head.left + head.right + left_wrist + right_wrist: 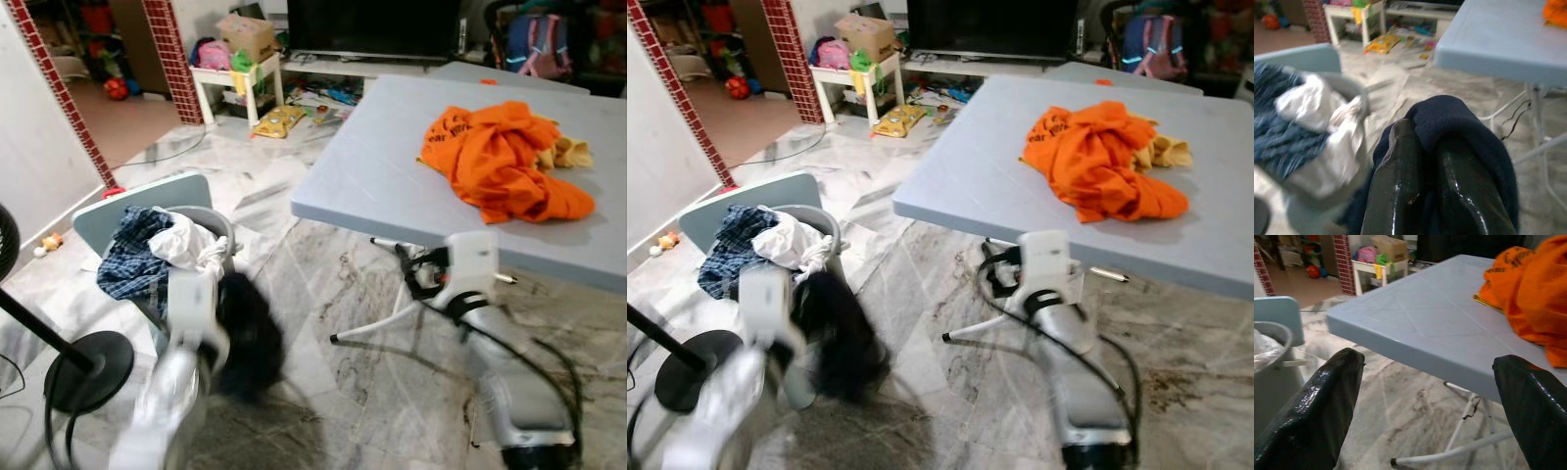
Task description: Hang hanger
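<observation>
Grey folding table (392, 166), mid-rm | orange garment (500, 157) heaped on top, yellow cloth (566, 151) just beside | laundry bin (211, 223) on floor w/ plaid + white clothes | fan base (88, 367) near bin | cardboard box (247, 35) on white shelf, far wall | marble floor (372, 392).

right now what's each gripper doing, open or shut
Left gripper: shut on the dark navy garment.
Right gripper: open, holding nothing, near the table.
</observation>
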You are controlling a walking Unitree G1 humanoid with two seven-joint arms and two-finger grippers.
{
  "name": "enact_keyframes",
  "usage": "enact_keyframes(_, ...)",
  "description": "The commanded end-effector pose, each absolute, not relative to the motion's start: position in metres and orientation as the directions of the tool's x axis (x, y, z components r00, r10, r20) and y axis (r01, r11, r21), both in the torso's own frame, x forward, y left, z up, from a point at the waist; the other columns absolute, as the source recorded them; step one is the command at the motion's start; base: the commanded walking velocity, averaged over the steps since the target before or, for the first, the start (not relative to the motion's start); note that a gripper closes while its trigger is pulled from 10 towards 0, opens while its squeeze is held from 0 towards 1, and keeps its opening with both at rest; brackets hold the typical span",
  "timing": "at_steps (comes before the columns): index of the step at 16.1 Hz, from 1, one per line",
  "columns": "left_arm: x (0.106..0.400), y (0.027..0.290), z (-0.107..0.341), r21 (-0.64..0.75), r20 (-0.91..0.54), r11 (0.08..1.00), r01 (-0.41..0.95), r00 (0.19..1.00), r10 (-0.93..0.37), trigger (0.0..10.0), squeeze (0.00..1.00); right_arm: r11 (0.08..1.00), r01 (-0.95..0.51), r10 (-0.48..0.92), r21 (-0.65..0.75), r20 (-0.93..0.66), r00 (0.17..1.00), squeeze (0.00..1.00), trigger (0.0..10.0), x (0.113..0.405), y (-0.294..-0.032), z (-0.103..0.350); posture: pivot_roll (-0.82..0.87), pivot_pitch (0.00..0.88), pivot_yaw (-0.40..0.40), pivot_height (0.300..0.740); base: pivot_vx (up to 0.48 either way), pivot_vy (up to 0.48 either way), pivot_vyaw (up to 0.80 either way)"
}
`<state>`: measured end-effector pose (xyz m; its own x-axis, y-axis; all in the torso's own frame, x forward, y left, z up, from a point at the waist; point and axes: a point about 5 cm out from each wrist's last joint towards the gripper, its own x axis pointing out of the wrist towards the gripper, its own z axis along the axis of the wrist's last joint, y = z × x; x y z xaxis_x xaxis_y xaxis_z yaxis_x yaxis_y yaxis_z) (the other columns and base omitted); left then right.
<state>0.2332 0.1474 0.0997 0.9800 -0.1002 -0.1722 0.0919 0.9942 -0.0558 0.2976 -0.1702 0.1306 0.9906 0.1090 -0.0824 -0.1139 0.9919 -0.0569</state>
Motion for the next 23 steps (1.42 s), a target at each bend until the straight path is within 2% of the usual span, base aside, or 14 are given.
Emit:
enact_keyframes(1, 0.230, 0.155, 0.106, -0.020, -0.116, 0.999, 0.043, 0.992, -0.045, 10.0, 0.00, 0.993, -0.110, 0.106, -0.046, -0.079, 0.991, 0.00, 10.0, 0.301, -0.174, 0.132, -0.06, 0.000, 0.004, 0.740, 0.000, 0.000, 0.00)
enact_keyframes(6, 0.232, 0.175, 0.106, 0.080, -0.042, 0.995, -0.063, 0.997, 0.067, 10.0, 0.00, 0.990, -0.137, 0.135, -0.016, -0.107, 0.985, 0.00, 10.0, 0.307, -0.169, 0.129, -0.03, 0.000, -0.059, 0.740, 0.000, 0.000, 0.00)
enact_keyframes(8, 0.234, 0.175, 0.111, 0.123, -0.001, 0.991, -0.045, 0.999, 0.046, 10.0, 0.00, 0.985, -0.172, 0.172, 0.008, -0.088, 0.981, 0.00, 10.0, 0.311, -0.161, 0.131, 0.01, 0.000, -0.053, 0.740, 0.000, 0.000, 0.00)
enact_keyframes(11, 0.233, 0.175, 0.115, 0.163, 0.040, 0.986, -0.033, 0.999, 0.027, 10.0, 0.00, 0.990, -0.140, 0.142, 0.034, -0.076, 0.987, 0.00, 10.0, 0.311, -0.162, 0.131, 0.01, 0.006, -0.022, 0.740, 0.000, 0.000, 0.00)
enact_keyframes(15, 0.239, 0.164, 0.122, 0.136, 0.064, 0.991, 0.014, 0.998, -0.022, 10.0, 0.00, 0.992, -0.126, 0.126, 0.015, -0.089, 0.988, 0.00, 10.0, 0.307, -0.168, 0.129, -0.03, 0.029, -0.011, 0.740, 0.000, 0.000, 0.00)
enact_keyframes(19, 0.243, 0.140, 0.127, 0.024, 0.052, 0.997, 0.071, 0.996, -0.072, 10.0, 0.00, 0.991, -0.130, 0.127, -0.015, -0.118, 0.985, 0.00, 10.0, 0.299, -0.177, 0.126, -0.07, 0.033, -0.036, 0.740, 0.000, 0.000, -0.74)
enact_keyframes(23, 0.242, 0.132, 0.120, 0.012, 0.018, 0.992, 0.124, 0.992, -0.124, 10.0, 0.00, 0.992, -0.126, 0.123, -0.017, -0.122, 0.985, 0.00, 10.0, 0.296, -0.177, 0.125, -0.09, 0.029, -0.024, 0.740, 0.000, 0.000, -0.80)
